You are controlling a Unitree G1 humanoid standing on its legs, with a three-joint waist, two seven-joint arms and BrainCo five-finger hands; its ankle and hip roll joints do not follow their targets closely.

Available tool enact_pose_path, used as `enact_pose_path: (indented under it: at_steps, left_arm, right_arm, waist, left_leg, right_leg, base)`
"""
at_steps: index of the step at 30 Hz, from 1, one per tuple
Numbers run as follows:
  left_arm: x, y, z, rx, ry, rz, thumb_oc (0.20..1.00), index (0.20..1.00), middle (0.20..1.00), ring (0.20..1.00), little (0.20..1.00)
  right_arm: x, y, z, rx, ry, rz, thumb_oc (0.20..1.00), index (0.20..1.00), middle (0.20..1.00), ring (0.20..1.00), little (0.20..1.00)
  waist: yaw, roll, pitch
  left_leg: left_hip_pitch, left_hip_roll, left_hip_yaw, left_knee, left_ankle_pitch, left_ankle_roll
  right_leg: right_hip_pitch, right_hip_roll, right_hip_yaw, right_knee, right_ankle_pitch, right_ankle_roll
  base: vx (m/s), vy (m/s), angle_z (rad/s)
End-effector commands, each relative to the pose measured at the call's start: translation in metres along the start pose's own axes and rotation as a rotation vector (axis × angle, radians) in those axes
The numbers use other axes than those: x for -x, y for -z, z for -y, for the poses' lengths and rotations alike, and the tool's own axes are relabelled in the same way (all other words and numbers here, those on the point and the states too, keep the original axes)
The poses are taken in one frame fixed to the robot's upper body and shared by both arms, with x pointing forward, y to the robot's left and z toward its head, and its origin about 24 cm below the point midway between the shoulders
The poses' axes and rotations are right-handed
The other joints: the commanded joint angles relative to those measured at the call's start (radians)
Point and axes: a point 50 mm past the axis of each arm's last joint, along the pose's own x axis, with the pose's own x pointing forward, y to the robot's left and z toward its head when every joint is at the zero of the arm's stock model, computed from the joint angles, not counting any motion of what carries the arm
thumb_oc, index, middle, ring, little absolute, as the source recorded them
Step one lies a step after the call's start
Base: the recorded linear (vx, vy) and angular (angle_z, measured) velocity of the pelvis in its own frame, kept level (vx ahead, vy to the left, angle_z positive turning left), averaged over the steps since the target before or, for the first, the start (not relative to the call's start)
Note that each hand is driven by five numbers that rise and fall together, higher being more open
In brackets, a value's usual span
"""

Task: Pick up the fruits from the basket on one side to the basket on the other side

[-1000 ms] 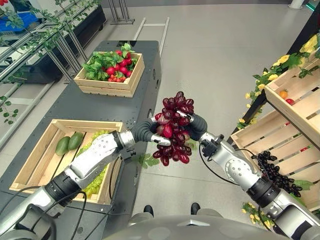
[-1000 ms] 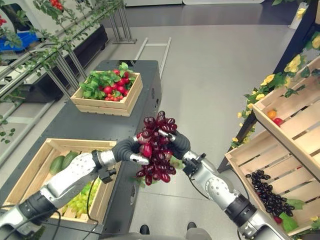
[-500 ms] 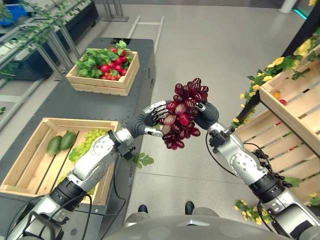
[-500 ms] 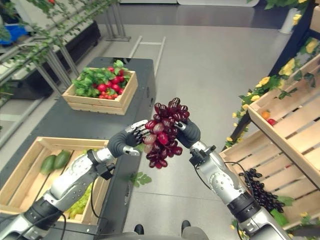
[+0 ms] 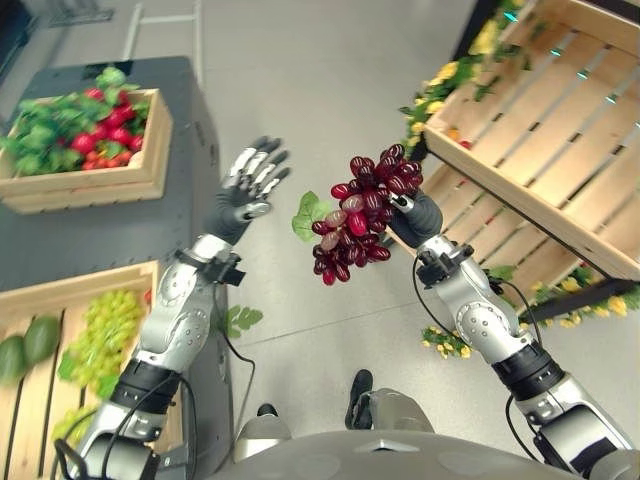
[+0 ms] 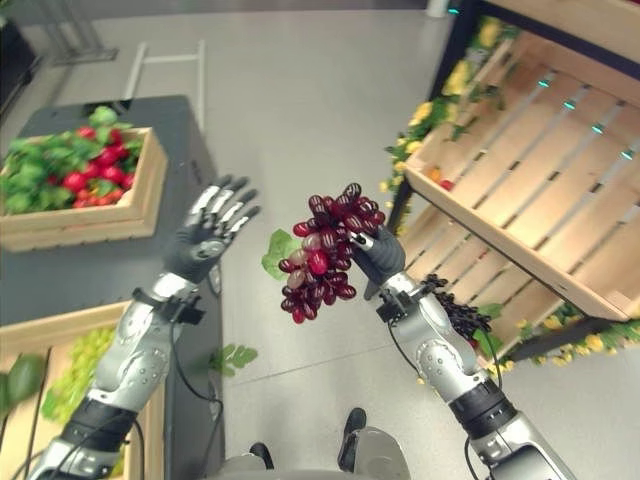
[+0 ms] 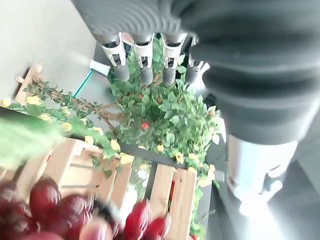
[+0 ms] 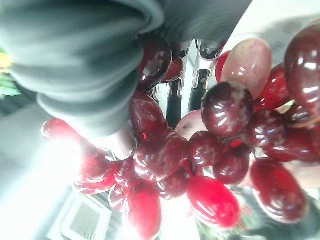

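A bunch of red grapes (image 5: 358, 218) with a green leaf hangs in the air over the floor, between the table and the shelves. My right hand (image 5: 414, 216) is shut on its top, and the right wrist view shows the berries (image 8: 220, 130) pressed against its fingers (image 8: 199, 86). To the left of the bunch my left hand (image 5: 248, 188) is raised and open, fingers (image 7: 145, 62) straight and apart from the grapes (image 7: 75, 210). A wooden crate (image 5: 70, 285) at the lower left holds green grapes (image 5: 100, 340). Slatted wooden crates (image 5: 540, 130) stand on shelves to the right.
A second crate (image 5: 90, 190) with red fruits and green leaves sits at the far end of the dark table (image 5: 100, 235). Dark grapes (image 6: 462, 315) lie in the lower shelf crate behind my right arm. Yellow flowers and leaves trim the shelves. Open floor lies between table and shelves.
The camera has swung right towards the shelves. My left hand has let go of the red grapes, opened and drawn away left. The right hand now holds the bunch alone.
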Motion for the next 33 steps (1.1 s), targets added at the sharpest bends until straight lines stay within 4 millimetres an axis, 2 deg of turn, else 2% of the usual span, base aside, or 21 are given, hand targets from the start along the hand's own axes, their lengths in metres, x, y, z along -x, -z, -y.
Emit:
enact_pose_path:
  at_steps: [1,3,5,6,7,8,9,10,11,12,14,16,17,25,28,33]
  left_arm:
    - [0.001,-0.008,0.002,0.024,-0.007,0.092,1.0,1.0,1.0,1.0,1.0]
    - [0.006,-0.006,0.001,0.06,-0.029,0.107,1.0,1.0,1.0,1.0,1.0]
    - [0.003,-0.007,0.004,0.064,-0.02,0.121,1.0,1.0,1.0,1.0,1.0]
    - [0.002,-0.005,0.006,0.089,-0.04,0.136,1.0,1.0,1.0,1.0,1.0]
    - [0.005,-0.005,0.005,0.074,-0.054,0.138,1.0,1.0,1.0,1.0,1.0]
    - [0.005,-0.005,0.005,0.074,-0.054,0.138,1.0,1.0,1.0,1.0,1.0]
    - [0.011,-0.008,0.0,0.059,-0.097,0.159,1.0,1.0,1.0,1.0,1.0]
    - [0.011,-0.008,0.0,0.059,-0.098,0.16,1.0,1.0,1.0,1.0,1.0]
    - [0.012,-0.011,-0.004,0.051,-0.129,0.182,1.0,1.0,1.0,1.0,1.0]
    - [0.013,-0.011,-0.005,0.059,-0.135,0.193,1.0,1.0,1.0,1.0,1.0]
    - [0.019,-0.008,-0.01,0.08,-0.15,0.176,1.0,1.0,1.0,1.0,1.0]
    - [0.021,-0.004,-0.009,0.1,-0.154,0.167,1.0,1.0,1.0,1.0,1.0]
    - [0.025,-0.004,-0.011,0.09,-0.156,0.156,1.0,1.0,1.0,1.0,1.0]
    - [0.029,0.0,-0.009,0.088,-0.143,0.119,1.0,1.0,1.0,1.0,1.0]
    - [0.028,0.002,-0.007,0.091,-0.13,0.106,1.0,1.0,1.0,1.0,1.0]
    - [0.024,0.004,0.001,0.107,-0.096,0.096,1.0,1.0,1.0,1.0,1.0]
  right_arm:
    - [-0.016,-0.044,-0.021,0.082,-0.13,0.219,0.2,0.2,0.2,0.2,0.2]
    - [-0.011,-0.049,-0.016,0.106,-0.107,0.231,0.2,0.2,0.2,0.2,0.2]
    - [-0.011,-0.052,-0.016,0.124,-0.105,0.248,0.2,0.2,0.2,0.2,0.2]
    - [-0.011,-0.053,-0.015,0.137,-0.091,0.26,0.2,0.2,0.2,0.2,0.2]
    - [-0.014,-0.052,-0.017,0.148,-0.1,0.254,0.2,0.2,0.2,0.2,0.2]
    - [-0.014,-0.052,-0.017,0.148,-0.1,0.254,0.2,0.2,0.2,0.2,0.2]
    - [-0.02,-0.053,-0.019,0.168,-0.117,0.26,0.2,0.2,0.2,0.2,0.2]
    - [-0.021,-0.053,-0.019,0.168,-0.117,0.26,0.2,0.2,0.2,0.2,0.2]
    - [-0.022,-0.057,-0.02,0.183,-0.121,0.286,0.2,0.2,0.2,0.2,0.2]
    - [-0.024,-0.061,-0.022,0.194,-0.122,0.303,0.2,0.2,0.2,0.2,0.2]
    - [-0.026,-0.063,-0.02,0.2,-0.118,0.317,0.2,0.2,0.2,0.2,0.2]
    - [-0.026,-0.067,-0.017,0.219,-0.087,0.337,0.2,0.2,0.2,0.2,0.2]
    - [-0.027,-0.071,-0.018,0.236,-0.095,0.346,0.2,0.2,0.2,0.2,0.2]
    - [-0.03,-0.081,-0.012,0.296,-0.046,0.369,0.2,0.2,0.2,0.2,0.2]
    - [-0.032,-0.088,-0.005,0.328,0.001,0.377,0.2,0.2,0.2,0.2,0.2]
    - [-0.032,-0.096,0.019,0.38,0.159,0.389,0.2,0.2,0.2,0.2,0.2]
  waist:
    - [-0.018,-0.037,-0.064]
    - [-0.021,-0.052,-0.062]
    - [-0.002,-0.065,-0.045]
    - [0.028,-0.069,-0.035]
    - [0.057,-0.069,-0.037]
    - [0.056,-0.072,-0.039]
    - [0.089,-0.062,-0.038]
    - [0.089,-0.063,-0.036]
    - [0.095,-0.064,-0.028]
    - [0.104,-0.077,-0.023]
    - [0.098,-0.066,-0.041]
    - [0.09,-0.064,-0.061]
    - [0.083,-0.064,-0.081]
    - [0.088,-0.07,-0.106]
    - [0.093,-0.074,-0.113]
    - [0.098,-0.077,-0.122]
  left_leg:
    - [-0.072,-0.039,-0.045,0.174,-0.1,0.101]
    - [-0.096,-0.005,-0.035,0.313,-0.108,0.079]
    - [-0.147,0.017,-0.096,0.442,-0.039,0.04]
    - [-0.206,-0.035,-0.222,0.433,-0.031,0.036]
    - [-0.234,-0.095,-0.324,0.371,-0.052,0.046]
    - [-0.234,-0.098,-0.324,0.363,-0.045,0.047]
    - [-0.259,-0.084,-0.446,0.233,0.003,0.041]
    - [-0.252,-0.085,-0.445,0.224,0.007,0.04]
    - [-0.269,-0.069,-0.446,0.205,0.041,0.033]
    - [-0.291,-0.086,-0.455,0.252,0.025,0.035]
    - [-0.215,-0.066,-0.433,0.142,0.025,0.046]
    - [-0.151,-0.069,-0.427,0.056,0.036,0.052]
    - [-0.127,-0.078,-0.419,0.016,0.05,0.059]
    - [-0.076,-0.092,-0.394,-0.05,0.053,0.072]
    - [-0.069,-0.096,-0.393,-0.055,0.049,0.075]
    - [-0.064,-0.1,-0.389,-0.062,0.044,0.08]
  right_leg:
    - [0.051,-0.006,0.044,0.023,-0.03,0.096]
    - [0.092,0.016,0.071,-0.009,-0.046,0.074]
    - [0.124,0.032,0.092,-0.031,-0.043,0.052]
    - [0.151,0.048,0.126,-0.042,-0.065,0.043]
    - [0.161,0.06,0.157,-0.052,-0.066,0.049]
    - [0.159,0.057,0.157,-0.054,-0.063,0.049]
    - [0.176,0.076,0.207,-0.063,-0.062,0.061]
    - [0.179,0.075,0.207,-0.063,-0.063,0.061]
    - [0.189,0.078,0.218,-0.069,-0.061,0.062]
    - [0.195,0.074,0.235,-0.076,-0.06,0.06]
    - [0.2,0.091,0.235,-0.095,-0.059,0.061]
    - [0.215,0.084,0.229,-0.128,-0.055,0.063]
    - [0.215,0.076,0.24,-0.155,-0.032,0.067]
    - [0.238,0.053,0.25,-0.207,-0.001,0.087]
    - [0.242,0.046,0.254,-0.218,0.006,0.092]
    - [0.249,0.041,0.259,-0.235,0.018,0.099]
  base:
    - [0.12,-0.136,-0.49]
    - [0.14,-0.201,-0.45]
    - [0.1,-0.162,-0.38]
    - [0.14,-0.056,-0.37]
    - [0.13,-0.008,-0.53]
    - [0.19,0.061,-0.54]
    - [0.13,0.053,-0.82]
    - [0.14,0.056,-0.95]
    - [0.03,-0.038,-0.81]
    - [0.04,-0.036,-0.52]
    - [0.06,0.022,-0.63]
    - [0.08,0.109,-0.94]
    - [0.05,0.094,-0.41]
    - [0.03,0.065,0.04]
    - [0.01,0.037,0.04]
    - [-0.01,0.024,0.03]
